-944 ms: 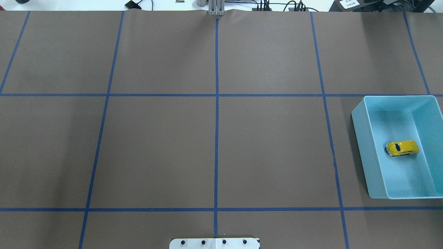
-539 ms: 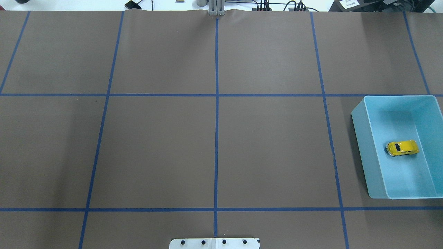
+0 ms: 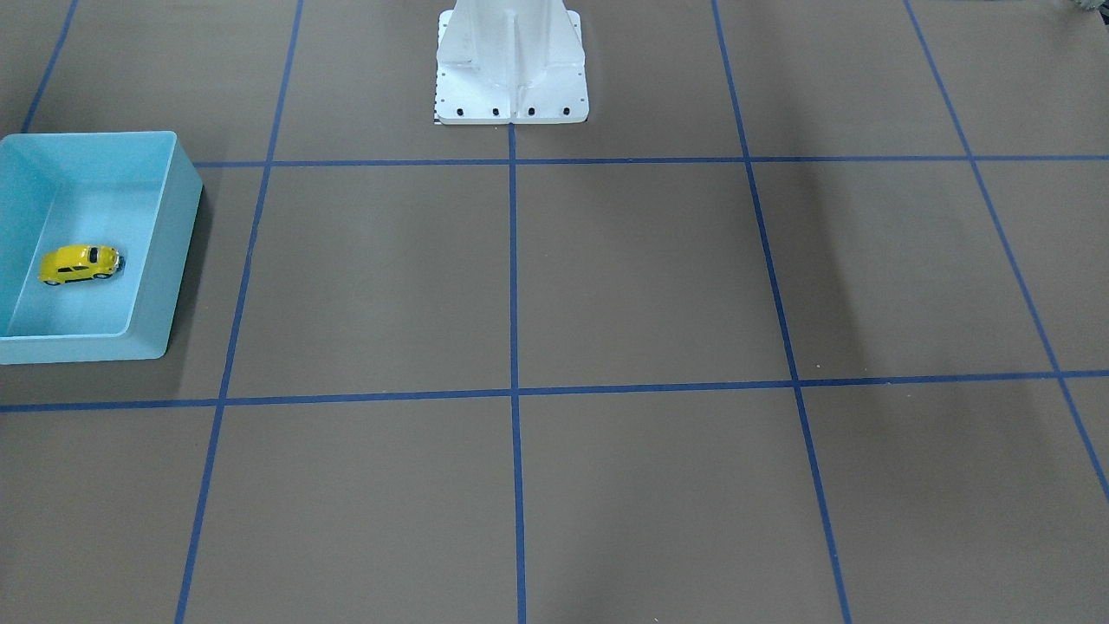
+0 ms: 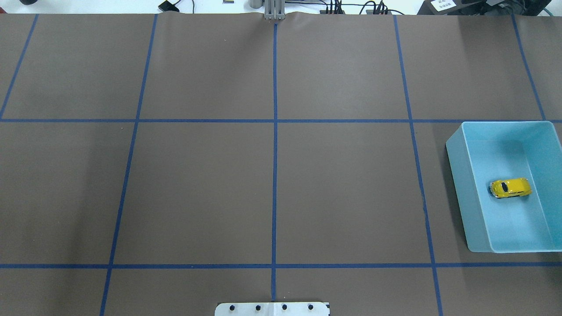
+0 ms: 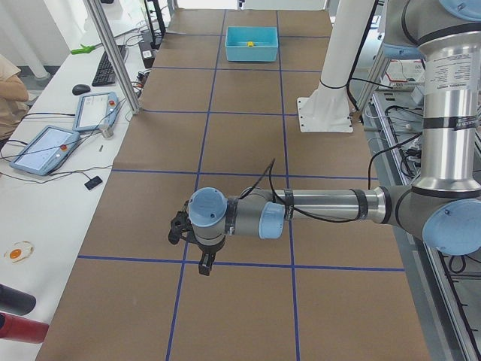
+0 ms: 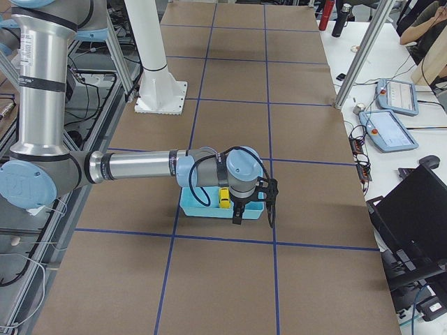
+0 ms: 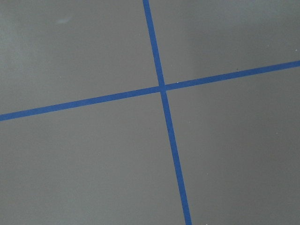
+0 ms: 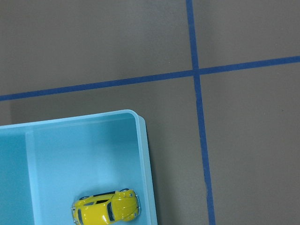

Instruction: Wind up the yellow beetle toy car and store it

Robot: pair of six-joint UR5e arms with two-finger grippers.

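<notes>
You can see the shiny, round yellow beetle toy car (image 4: 510,188) on its wheels inside the smooth, boxy light blue bin (image 4: 463,184). The fingers are apart on the left gripper (image 5: 189,248) and the right gripper (image 6: 253,213).

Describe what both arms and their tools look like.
The left arm and right arm are alike: silver metal tubes, grey joint housings with round light-blue caps. A black cable loops along each forearm. The left arm's upright tube carries small printed text. The left tool and right tool are black.
</notes>
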